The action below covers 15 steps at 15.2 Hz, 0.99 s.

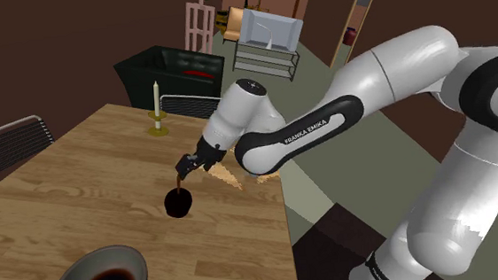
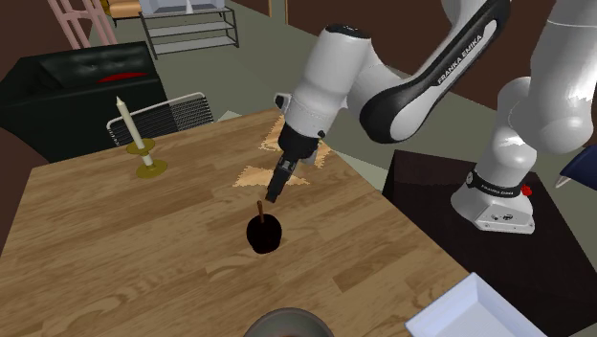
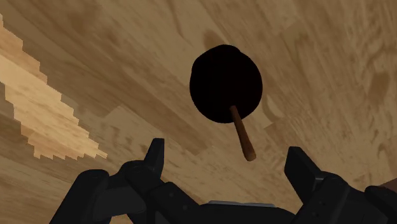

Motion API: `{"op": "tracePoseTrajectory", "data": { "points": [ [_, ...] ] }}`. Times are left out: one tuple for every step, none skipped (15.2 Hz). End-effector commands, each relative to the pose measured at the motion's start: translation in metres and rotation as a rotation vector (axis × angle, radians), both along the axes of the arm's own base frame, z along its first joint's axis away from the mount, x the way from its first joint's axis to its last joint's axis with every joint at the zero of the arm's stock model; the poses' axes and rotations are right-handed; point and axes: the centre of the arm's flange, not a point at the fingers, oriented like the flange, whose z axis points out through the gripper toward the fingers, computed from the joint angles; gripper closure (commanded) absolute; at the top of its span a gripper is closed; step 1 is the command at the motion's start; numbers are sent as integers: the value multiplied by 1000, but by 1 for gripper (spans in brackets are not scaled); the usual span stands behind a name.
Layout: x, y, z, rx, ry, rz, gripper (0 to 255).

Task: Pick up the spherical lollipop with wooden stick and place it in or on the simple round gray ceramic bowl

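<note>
The lollipop (image 1: pixel 178 203) is a black ball resting on the wooden table (image 1: pixel 82 198) with its thin brown stick pointing up. In the second exterior view the lollipop (image 2: pixel 264 234) lies just below my gripper (image 2: pixel 274 192). My gripper (image 1: pixel 185 168) hovers right above the stick's tip, tilted down towards it. In the wrist view the lollipop (image 3: pixel 226 83) sits ahead of the gripper (image 3: pixel 227 159), whose fingers (image 3: pixel 154 153) stand wide apart; the stick's end reaches between them untouched. The round grey bowl (image 1: pixel 128 255), dark inside, stands at the table's near edge, also seen as the bowl (image 2: pixel 287 318).
A candle in a brass holder (image 1: pixel 157 112) stands at the table's far side. A pale patch (image 1: pixel 228 174) marks the wood beside the gripper. Dark chairs (image 1: pixel 8 145) flank the table. A white tray (image 2: pixel 474 308) lies on the table's right edge near the stand.
</note>
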Motion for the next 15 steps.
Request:
{"op": "tracePoseTrajectory", "data": {
  "points": [
    [11,18,-12,16,-27,3,0],
    [14,22,-13,19,-33,3,0],
    [16,23,-18,19,-33,3,0],
    [18,24,-23,19,-33,3,0],
    [20,25,-28,19,-33,3,0],
    [22,26,-33,19,-33,3,0],
    [24,27,-37,19,-33,3,0],
    [26,28,-42,19,-33,3,0],
    [28,29,-47,19,-33,3,0],
    [29,30,-50,19,-33,3,0],
    [29,30,-50,19,-33,3,0],
    [29,30,-50,19,-33,3,0],
    [29,30,-50,19,-33,3,0],
    [29,30,-50,19,-33,3,0],
    [29,30,-50,19,-33,3,0]
  ]
}}
